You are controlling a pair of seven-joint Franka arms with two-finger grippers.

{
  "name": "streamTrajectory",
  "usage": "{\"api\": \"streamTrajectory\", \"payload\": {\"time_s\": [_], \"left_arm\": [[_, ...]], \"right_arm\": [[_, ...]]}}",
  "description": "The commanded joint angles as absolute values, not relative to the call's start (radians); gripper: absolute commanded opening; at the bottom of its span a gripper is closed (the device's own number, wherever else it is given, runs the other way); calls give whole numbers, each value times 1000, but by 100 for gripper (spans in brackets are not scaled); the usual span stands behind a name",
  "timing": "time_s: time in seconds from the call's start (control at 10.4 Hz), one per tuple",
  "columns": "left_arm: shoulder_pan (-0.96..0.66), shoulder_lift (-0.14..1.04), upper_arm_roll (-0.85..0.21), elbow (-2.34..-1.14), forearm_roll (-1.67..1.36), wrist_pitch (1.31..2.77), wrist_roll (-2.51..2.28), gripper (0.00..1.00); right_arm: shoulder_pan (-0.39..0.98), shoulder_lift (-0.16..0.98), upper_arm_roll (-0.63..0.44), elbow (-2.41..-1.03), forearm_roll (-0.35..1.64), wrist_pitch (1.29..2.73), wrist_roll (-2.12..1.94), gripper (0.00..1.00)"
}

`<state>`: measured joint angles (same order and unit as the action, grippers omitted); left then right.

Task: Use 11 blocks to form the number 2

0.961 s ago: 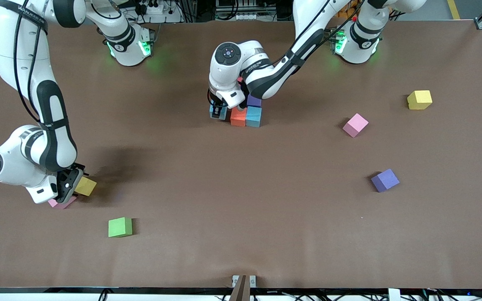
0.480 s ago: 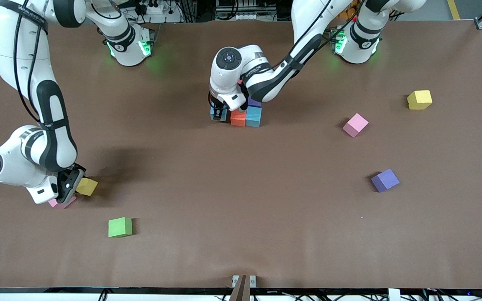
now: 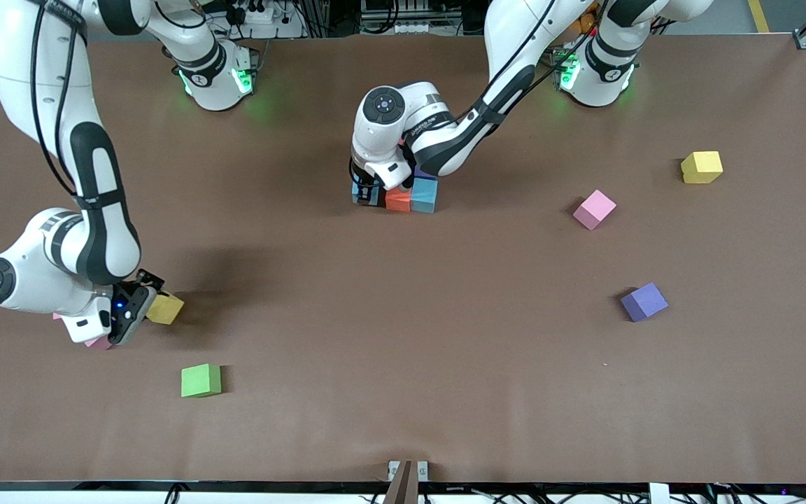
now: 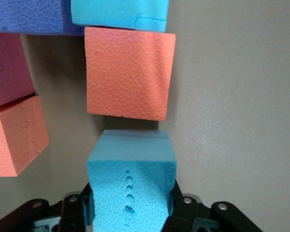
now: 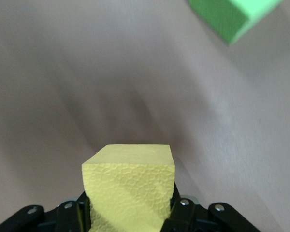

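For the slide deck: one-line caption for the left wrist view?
Left claw shut on a light blue block, lined up next to an orange block in the partly built number 2.

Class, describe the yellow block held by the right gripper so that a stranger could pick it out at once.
Start at the right arm's end of the brown table. There the right gripper is shut on a yellow block, above a green block lying nearer the front camera. The other yellow block lies free at the left arm's end; only this one is gripped.
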<state>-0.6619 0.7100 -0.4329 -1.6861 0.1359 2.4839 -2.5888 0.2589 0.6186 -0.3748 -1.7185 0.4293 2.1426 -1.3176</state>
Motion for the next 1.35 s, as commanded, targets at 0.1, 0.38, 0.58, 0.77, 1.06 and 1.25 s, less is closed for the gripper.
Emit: {"api": "streamTrajectory", "payload": {"time_s": [0.1, 0.38, 0.58, 0.77, 1.06, 1.25], "left_arm": [[-669, 724, -425, -1680, 166, 2496, -2623, 42], [-666, 730, -425, -1687, 167, 2496, -2623, 42], [-664, 730, -425, -1689, 169, 2496, -2623, 42], [-657, 732, -425, -1697, 170, 2496, -2620, 42], [-657, 732, -426, -1701, 190, 2496, -2618, 42], [-657, 733, -426, -1707, 201, 2496, -2619, 44]], "right_arm": [[356, 548, -379, -1738, 443, 2085, -1091, 37], [434, 497, -382, -1735, 425, 2051, -903, 37], [478, 473, -385, -1732, 391, 2042, -800, 37], [553, 451, -385, -1735, 368, 2027, -618, 37], [705, 431, -429, -1735, 325, 1988, -303, 37], [797, 434, -483, -1736, 325, 1990, -134, 37]]}}
